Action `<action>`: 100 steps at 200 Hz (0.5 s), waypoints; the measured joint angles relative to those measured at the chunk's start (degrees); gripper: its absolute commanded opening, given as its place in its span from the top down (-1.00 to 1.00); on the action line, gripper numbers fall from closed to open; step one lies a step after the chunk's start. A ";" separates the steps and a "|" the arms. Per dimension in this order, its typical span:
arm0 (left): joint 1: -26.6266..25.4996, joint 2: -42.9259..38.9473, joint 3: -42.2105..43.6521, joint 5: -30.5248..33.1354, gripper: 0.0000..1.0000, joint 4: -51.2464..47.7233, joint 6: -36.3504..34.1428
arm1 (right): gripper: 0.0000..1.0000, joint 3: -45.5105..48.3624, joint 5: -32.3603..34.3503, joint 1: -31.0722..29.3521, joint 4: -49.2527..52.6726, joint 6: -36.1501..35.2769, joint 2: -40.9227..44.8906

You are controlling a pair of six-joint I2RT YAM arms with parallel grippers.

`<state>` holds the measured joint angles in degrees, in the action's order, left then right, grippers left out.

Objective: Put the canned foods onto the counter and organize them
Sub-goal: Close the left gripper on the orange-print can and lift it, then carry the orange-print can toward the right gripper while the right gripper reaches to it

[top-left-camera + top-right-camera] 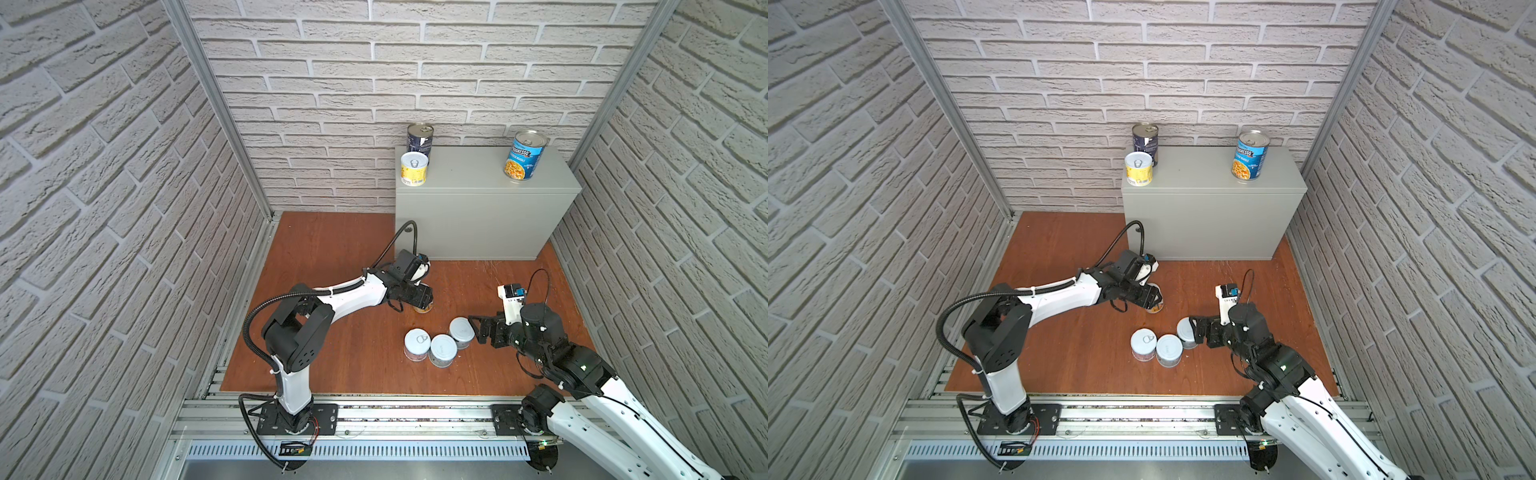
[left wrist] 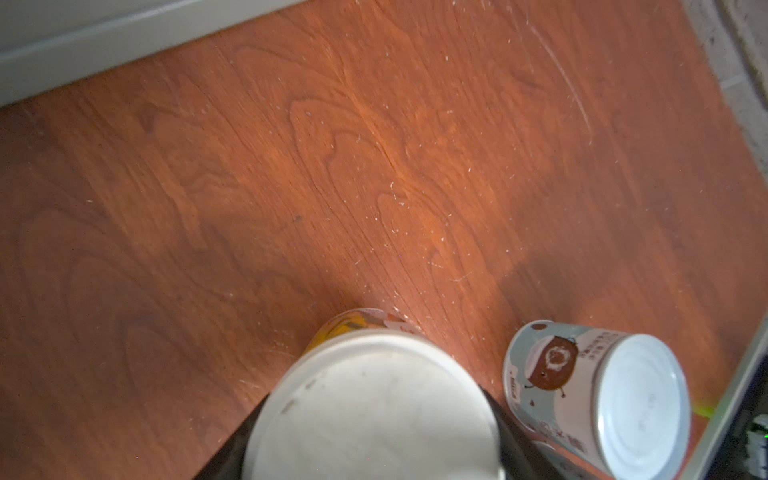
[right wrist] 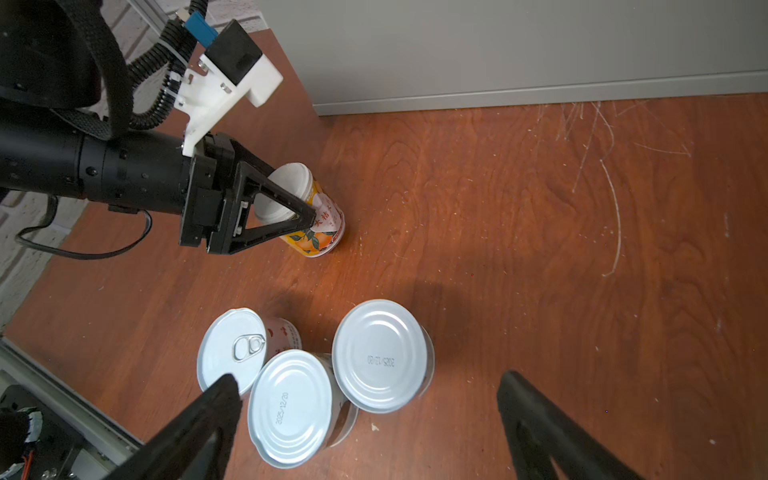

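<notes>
My left gripper (image 1: 422,297) is shut on a short can with an orange fruit label (image 3: 320,224), low on the wooden floor in front of the counter (image 1: 478,195). Its black fingers (image 2: 513,436) clamp both sides of the pale lid (image 2: 374,407). Three short cans (image 1: 416,344) (image 1: 443,350) (image 1: 461,332) stand bunched together on the floor. My right gripper (image 3: 368,380) hangs open just over them, holding nothing. On the counter stand a dark navy can (image 1: 419,139), a yellow can (image 1: 414,168) and a blue Progresso can (image 1: 524,156).
Brick-patterned walls close in the left, back and right sides. The counter fills the back right corner against the wall. An aluminium rail (image 1: 374,415) with both arm bases runs along the front edge of the reddish floor (image 1: 332,257).
</notes>
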<state>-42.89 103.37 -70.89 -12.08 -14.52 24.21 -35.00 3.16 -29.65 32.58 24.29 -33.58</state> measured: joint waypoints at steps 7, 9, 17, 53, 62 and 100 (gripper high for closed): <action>0.46 -0.94 0.26 -0.42 -0.13 0.04 0.26 | -0.95 0.00 -0.66 0.00 -1.01 -0.63 -0.48; 0.59 -1.20 0.37 -0.52 -0.13 0.09 0.37 | -0.95 0.00 -0.79 0.00 -1.27 -0.79 -0.61; 1.07 -2.38 0.76 -1.03 -0.13 0.13 0.68 | -0.95 0.00 -1.44 -0.02 -2.38 -1.29 -1.14; 3.67 -5.92 2.19 -4.09 -0.09 0.81 2.95 | -0.93 0.02 -3.02 -0.74 -8.13 -4.70 -4.24; 3.93 -6.40 2.75 -4.70 -0.10 1.29 3.54 | -0.93 0.09 -3.06 -1.05 -9.75 -5.70 -5.35; 4.35 -8.22 3.72 -6.71 -0.11 1.22 5.49 | -0.93 3.17 -3.02 -5.33 -17.35 -10.60 -8.02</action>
<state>-38.54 95.15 -67.18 -18.79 -13.30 29.69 -31.83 0.14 -34.98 15.22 13.69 -41.60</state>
